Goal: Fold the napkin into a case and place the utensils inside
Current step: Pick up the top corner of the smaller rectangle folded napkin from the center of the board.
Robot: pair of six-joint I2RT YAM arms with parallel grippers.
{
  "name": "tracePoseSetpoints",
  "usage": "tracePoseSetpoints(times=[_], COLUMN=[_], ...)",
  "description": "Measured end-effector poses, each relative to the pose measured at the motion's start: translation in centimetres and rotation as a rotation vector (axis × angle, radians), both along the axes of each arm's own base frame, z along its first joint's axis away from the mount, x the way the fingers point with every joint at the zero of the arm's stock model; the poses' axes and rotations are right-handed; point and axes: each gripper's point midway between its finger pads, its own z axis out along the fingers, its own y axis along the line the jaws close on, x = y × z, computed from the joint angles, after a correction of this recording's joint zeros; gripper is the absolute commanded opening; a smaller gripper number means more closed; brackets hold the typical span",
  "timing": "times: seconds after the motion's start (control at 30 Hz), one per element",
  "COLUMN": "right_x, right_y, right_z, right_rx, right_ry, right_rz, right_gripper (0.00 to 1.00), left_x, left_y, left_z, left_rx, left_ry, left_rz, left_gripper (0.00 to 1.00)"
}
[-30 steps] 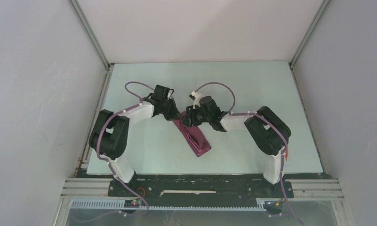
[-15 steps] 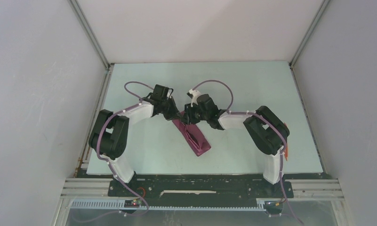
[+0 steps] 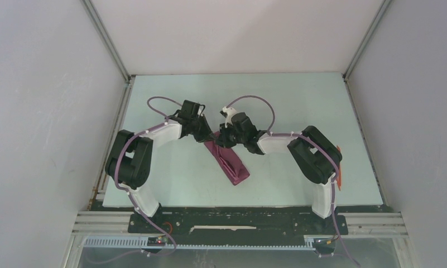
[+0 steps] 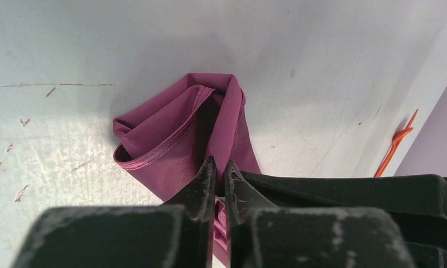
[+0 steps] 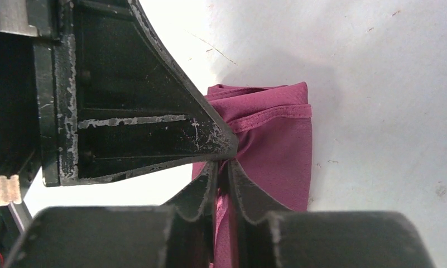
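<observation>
The maroon napkin lies folded into a narrow strip, slanting from the table's middle toward the front. Both grippers meet at its far end. My left gripper is shut, pinching a fold of the napkin between its tips. Right beside it, my right gripper is shut on the napkin's layered edge. The left gripper's finger fills the right wrist view's left side. One slim orange utensil lies at the table's right edge, and shows in the top view partly behind the right arm. The spoon is out of view.
Pale walls enclose the mint table on three sides, with metal rails at the corners. The right arm's elbow stands close to the table's right edge.
My right gripper has closed on the napkin's far end and the right arm has shifted slightly left. The left gripper has stayed pinched on the cloth.
</observation>
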Motion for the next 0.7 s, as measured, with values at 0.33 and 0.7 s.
tracePoseSetpoints(times=[0.33, 0.7], right_x=[-0.2, 0.1], right_y=[-0.7, -0.8], right_z=[-0.8, -0.6], right_rx=[-0.034, 0.013], right_ry=[0.043, 0.135], right_rz=[-0.044, -0.119], right_gripper=[0.0, 0.0], left_x=[-1.5, -3.4], left_y=[1.8, 3.3], left_z=[1.5, 1.5], left_rx=[0.042, 0.212], left_ry=[-0.059, -0.121], left_rz=[0.024, 0.014], left_gripper=[0.67, 0.37])
